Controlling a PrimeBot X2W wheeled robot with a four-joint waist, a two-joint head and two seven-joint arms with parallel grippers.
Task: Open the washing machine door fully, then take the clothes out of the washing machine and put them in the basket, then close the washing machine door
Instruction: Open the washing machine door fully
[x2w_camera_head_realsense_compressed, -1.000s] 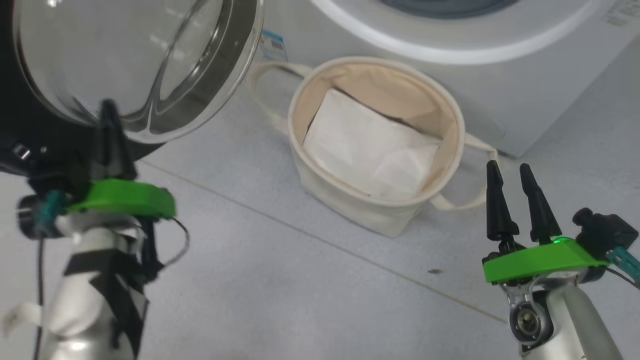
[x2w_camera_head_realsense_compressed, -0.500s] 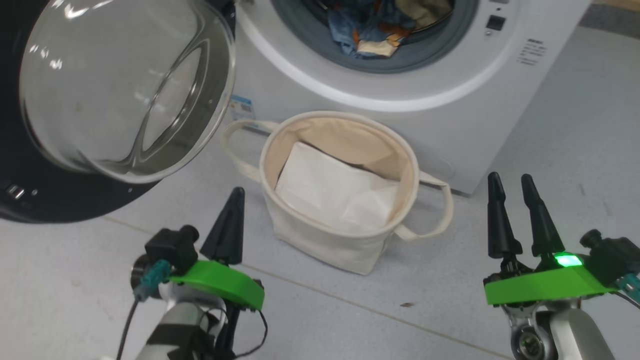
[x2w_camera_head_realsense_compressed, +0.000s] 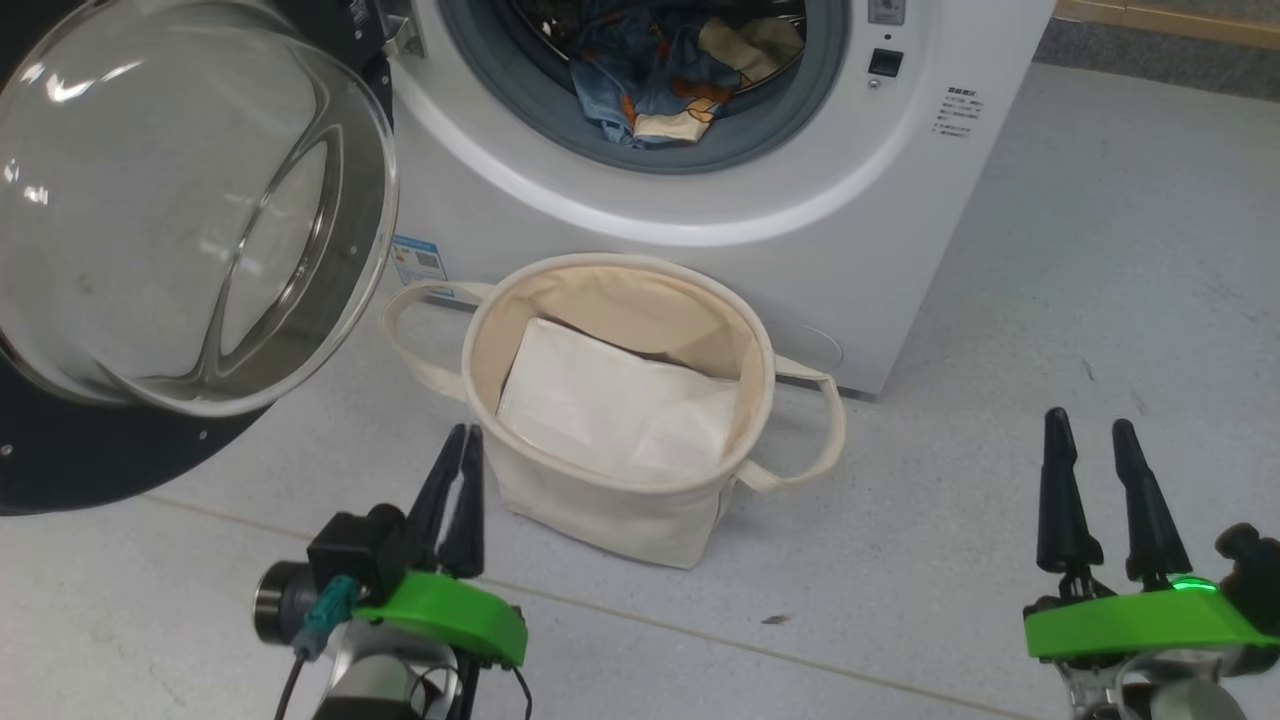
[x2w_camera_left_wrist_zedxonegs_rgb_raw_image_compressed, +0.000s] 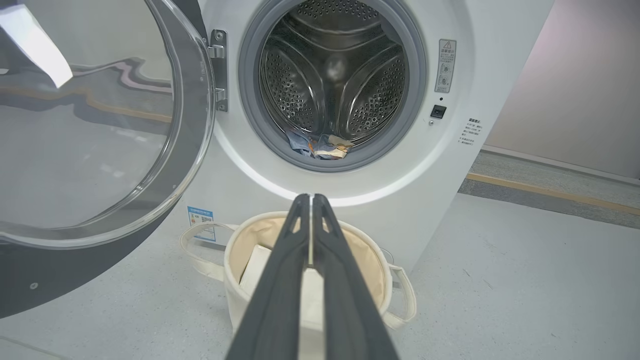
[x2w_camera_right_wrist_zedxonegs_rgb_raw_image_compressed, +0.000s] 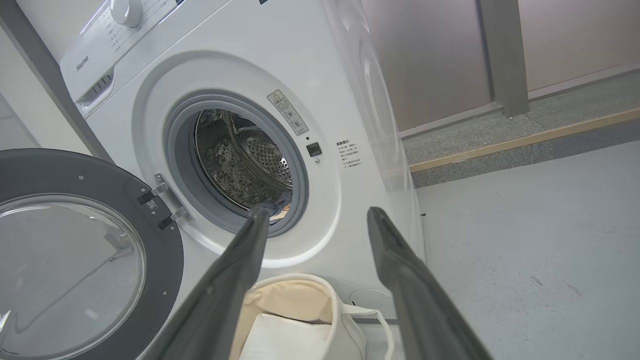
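Note:
The white washing machine (x2w_camera_head_realsense_compressed: 900, 230) stands ahead with its door (x2w_camera_head_realsense_compressed: 180, 210) swung wide open to the left, black rim and glass bowl facing me. Blue clothes (x2w_camera_head_realsense_compressed: 650, 80) with orange and cream patches lie at the bottom of the drum, also seen as clothes (x2w_camera_left_wrist_zedxonegs_rgb_raw_image_compressed: 320, 146) in the left wrist view. The cream basket (x2w_camera_head_realsense_compressed: 610, 500) sits on the floor in front of the washer, holding a plain white sheet. My left gripper (x2w_camera_head_realsense_compressed: 458, 440) is shut and empty, just left of the basket. My right gripper (x2w_camera_head_realsense_compressed: 1092, 425) hangs open over bare floor at the right.
Grey floor (x2w_camera_head_realsense_compressed: 1050, 300) spreads to the right of the washer. A wall with a yellow floor strip (x2w_camera_right_wrist_zedxonegs_rgb_raw_image_compressed: 525, 137) runs behind it. The open door (x2w_camera_left_wrist_zedxonegs_rgb_raw_image_compressed: 100, 130) takes up the space at the left. A blue label (x2w_camera_head_realsense_compressed: 418, 258) sits low on the washer front.
The head camera has tilted up, bringing the drum and clothes into view. My left gripper has come away from the door and moved across to the basket.

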